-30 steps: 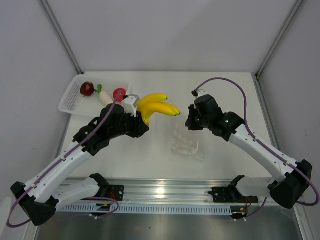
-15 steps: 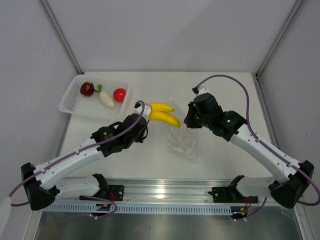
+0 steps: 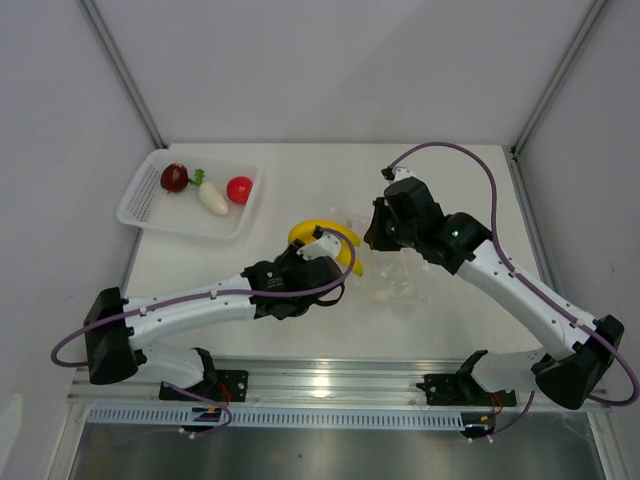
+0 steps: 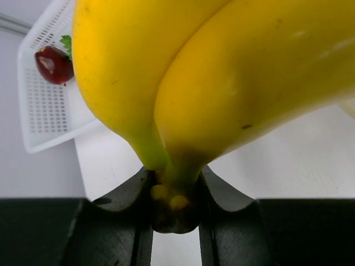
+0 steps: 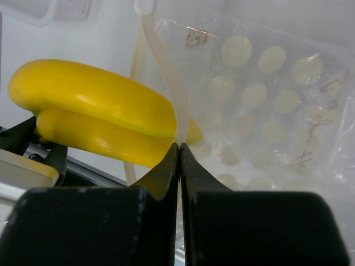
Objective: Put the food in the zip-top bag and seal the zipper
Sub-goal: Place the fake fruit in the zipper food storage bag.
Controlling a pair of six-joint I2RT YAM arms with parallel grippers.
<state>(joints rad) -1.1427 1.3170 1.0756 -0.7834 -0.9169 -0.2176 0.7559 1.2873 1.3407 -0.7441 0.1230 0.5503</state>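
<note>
Yellow bananas at the mouth of the bag

Yellow filled much of the upper half of my left wrist view: the banana bunch (image 4: pixel 222 83) stood with its stem end wedged in my left claw (image 4: pixel 175 205), whose fingers were pressed against both sides of the stem. From above, the bunch hung over the middle of the table (image 3: pixel 300 170), curved side up, off the surface as far as I could judge.

My right claw (image 5: pixel 179 152) was pressed together on a fold of the zip-top bag (image 5: pixel 266 83), pinching its clear film by the edge and holding that edge up. A thicker clear strip, the zipper (image 5: pixel 158 61) as far as I could tell, ran along that edge down to my fingertips. The rest of the bag hung from my right claw over the table between the middle and the near edge. The bananas' tips reached that lifted edge, and some yellow showed through the film; whether they were inside or only behind it I could not tell.

By the far left corner sat the white mesh basket (image 3: pixel 135 205), with the dark round fruit (image 3: pixel 174 178), the white radish (image 3: pixel 211 195) and the red apple (image 3: pixel 239 189) lying in it, well apart from the bag.
</note>
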